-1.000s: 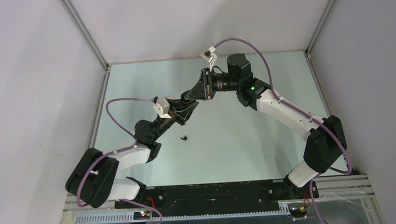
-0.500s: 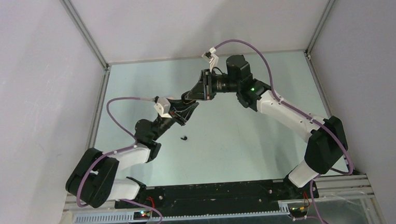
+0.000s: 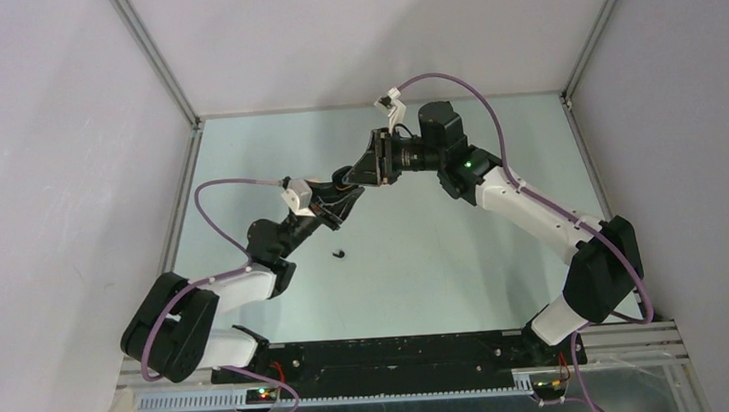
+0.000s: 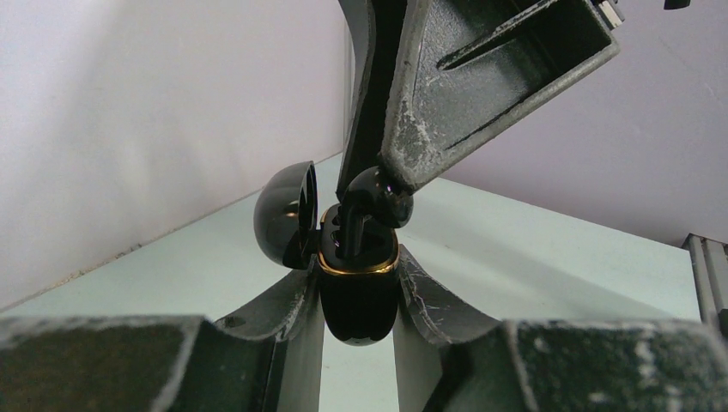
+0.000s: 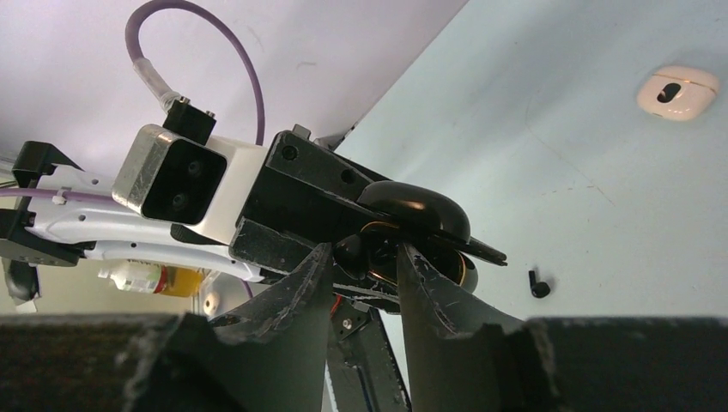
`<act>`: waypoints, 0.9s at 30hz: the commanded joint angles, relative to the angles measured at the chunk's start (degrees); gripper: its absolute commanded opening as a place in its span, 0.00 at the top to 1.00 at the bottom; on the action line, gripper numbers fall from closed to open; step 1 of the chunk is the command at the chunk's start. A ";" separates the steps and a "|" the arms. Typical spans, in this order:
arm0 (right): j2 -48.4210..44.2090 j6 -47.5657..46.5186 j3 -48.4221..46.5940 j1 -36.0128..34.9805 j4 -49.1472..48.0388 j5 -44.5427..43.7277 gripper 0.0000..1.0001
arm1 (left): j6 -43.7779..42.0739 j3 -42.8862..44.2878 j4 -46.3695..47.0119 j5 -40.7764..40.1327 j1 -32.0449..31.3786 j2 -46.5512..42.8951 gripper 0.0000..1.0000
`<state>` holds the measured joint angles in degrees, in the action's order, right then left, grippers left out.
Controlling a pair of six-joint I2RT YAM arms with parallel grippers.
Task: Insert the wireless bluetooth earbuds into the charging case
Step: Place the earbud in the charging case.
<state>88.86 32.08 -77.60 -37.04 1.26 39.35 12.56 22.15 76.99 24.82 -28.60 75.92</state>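
Two black buds: one bud [image 4: 378, 193] at the open black case [image 4: 356, 305]'s mouth, that case clamped in the left end effector [image 4: 356, 273]; a loose bud [image 3: 338, 253] on the desk [image 3: 459, 257]. One cream case [image 5: 678, 90] lies apart. Whether the right end effector [image 5: 365, 257] grips, I can't tell. The loose bud hasn't shifted.
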 commanded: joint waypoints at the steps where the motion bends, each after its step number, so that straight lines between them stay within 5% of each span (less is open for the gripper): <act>1: -1.56 -1.04 0.16 -0.17 0.69 -0.33 0.62 | -0.16 0.17 5.12 0.55 0.30 -2.07 1.00; 27: -3.45 -7.53 -3.05 -0.81 5.10 -1.42 0.62 | 0.19 0.24 5.06 1.35 0.30 -2.89 1.00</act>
<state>86.76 27.18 -77.95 -36.99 4.47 38.35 12.58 22.15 77.62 26.00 -28.47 74.96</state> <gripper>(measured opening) 0.380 0.331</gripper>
